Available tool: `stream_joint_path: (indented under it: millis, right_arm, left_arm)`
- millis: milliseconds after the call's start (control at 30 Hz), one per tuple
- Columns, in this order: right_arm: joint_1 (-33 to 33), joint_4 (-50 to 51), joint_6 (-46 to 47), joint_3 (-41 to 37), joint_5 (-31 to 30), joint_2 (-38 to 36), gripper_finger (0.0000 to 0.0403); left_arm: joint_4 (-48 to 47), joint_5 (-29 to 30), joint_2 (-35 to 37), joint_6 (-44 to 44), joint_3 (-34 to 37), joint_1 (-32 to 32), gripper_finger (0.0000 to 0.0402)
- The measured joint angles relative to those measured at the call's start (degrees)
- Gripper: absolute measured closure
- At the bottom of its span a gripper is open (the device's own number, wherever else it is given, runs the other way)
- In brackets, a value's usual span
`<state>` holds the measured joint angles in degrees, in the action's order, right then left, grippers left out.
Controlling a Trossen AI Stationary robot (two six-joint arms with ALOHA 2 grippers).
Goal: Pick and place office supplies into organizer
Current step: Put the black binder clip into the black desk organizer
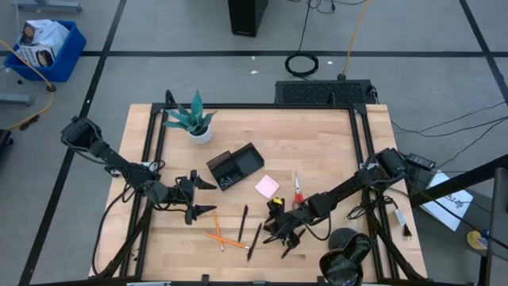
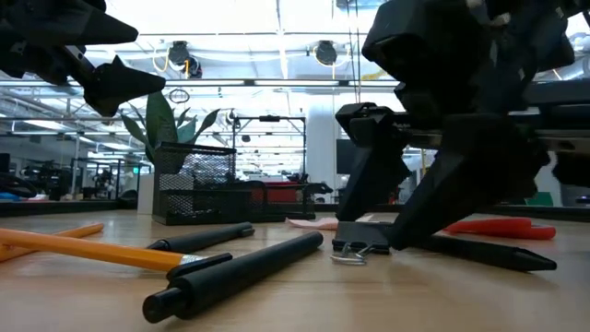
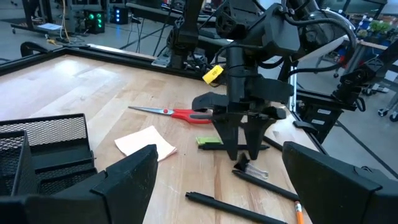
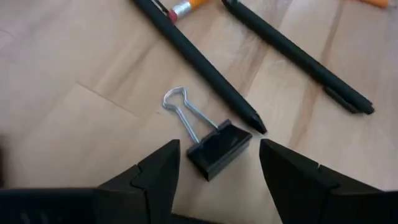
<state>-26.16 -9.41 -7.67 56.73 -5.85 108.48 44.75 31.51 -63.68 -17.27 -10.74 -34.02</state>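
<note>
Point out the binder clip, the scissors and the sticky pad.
binder clip (image 4: 219, 148): right wrist view, on its black body.
scissors (image 3: 188, 114): left wrist view, on the red handle.
sticky pad (image 1: 267, 186): high view, on the middle of its pink top sheet.

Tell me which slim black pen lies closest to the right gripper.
The slim black pen whose tip ends beside the black binder clip, just ahead of the open right gripper. The other black pen lies farther out.

Black binder clip (image 4: 219, 149) — silver wire handles; scissors (image 3: 180, 113) red-handled; sticky pad (image 1: 267, 186) pink.
</note>
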Motion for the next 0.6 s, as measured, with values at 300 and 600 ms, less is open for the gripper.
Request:
stream_joint_path:
  millis: [300,600]
  right_arm:
    - [-3.68,-2.68,1.04,-0.02,-3.45,0.88,0.0208]
    - [-3.36,-2.73,6.44,-0.02,-4.54,0.86,0.0207]
  left_arm:
    - [-0.02,0.02,0.0,0.22,0.0,0.04,0.0053]
    - [-0.02,0.04,0.0,0.22,0.0,0.02,0.0053]
